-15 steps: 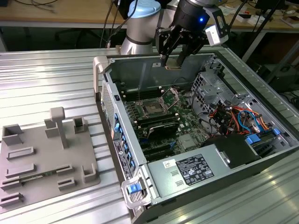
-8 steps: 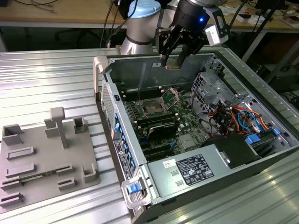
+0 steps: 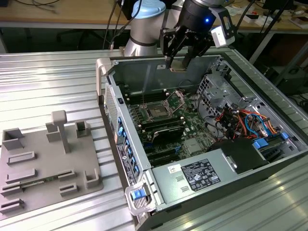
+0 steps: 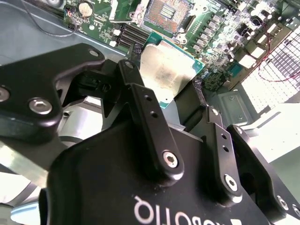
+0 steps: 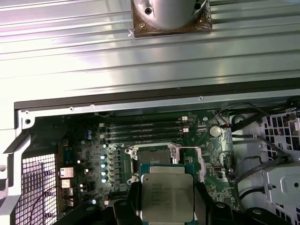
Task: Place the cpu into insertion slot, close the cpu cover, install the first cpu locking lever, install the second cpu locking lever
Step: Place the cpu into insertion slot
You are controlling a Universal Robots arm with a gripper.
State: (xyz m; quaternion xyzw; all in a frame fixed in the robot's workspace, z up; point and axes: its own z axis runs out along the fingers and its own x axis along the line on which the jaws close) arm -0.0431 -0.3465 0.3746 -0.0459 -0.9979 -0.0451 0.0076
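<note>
1. The gripper (image 3: 178, 61) is hanging over the far side of the open case (image 3: 109, 91). It is well above the green board (image 3: 195, 131) and touching neither.
2. Its 2 fingers (image 4: 140, 96) are set narrow and are clamping opposite edges of the cpu (image 4: 166, 70). The cpu is lying flat between them with its dull silver top facing the wrist cameras.
3. The slot (image 3: 156, 110) is lying bare on the board with its dark centre exposed. In the first wrist view the held cpu is overlapping 1 edge of the slot, with clear air between them.
4. The cover (image 3: 176, 99) appears to be standing open, tilted up just beside the slot on the exterior view's right. Its hinge is too small to make out.
5. Items crowding the slot:
   - Long black memory slots (image 5: 143, 131) are running beside it.
   - A round coin cell (image 5: 214, 130) is sitting near 1 corner.
   - Orange and blue cables (image 3: 240, 120) are bunching towards the exterior view's right, well apart from the slot.
   - The grey power supply (image 3: 197, 175) is filling the near end of the case.
6. A grey fixture plate (image 3: 43, 163) is lying on the ribbed metal table (image 3: 48, 82) on the exterior view's left, outside the case.
</note>
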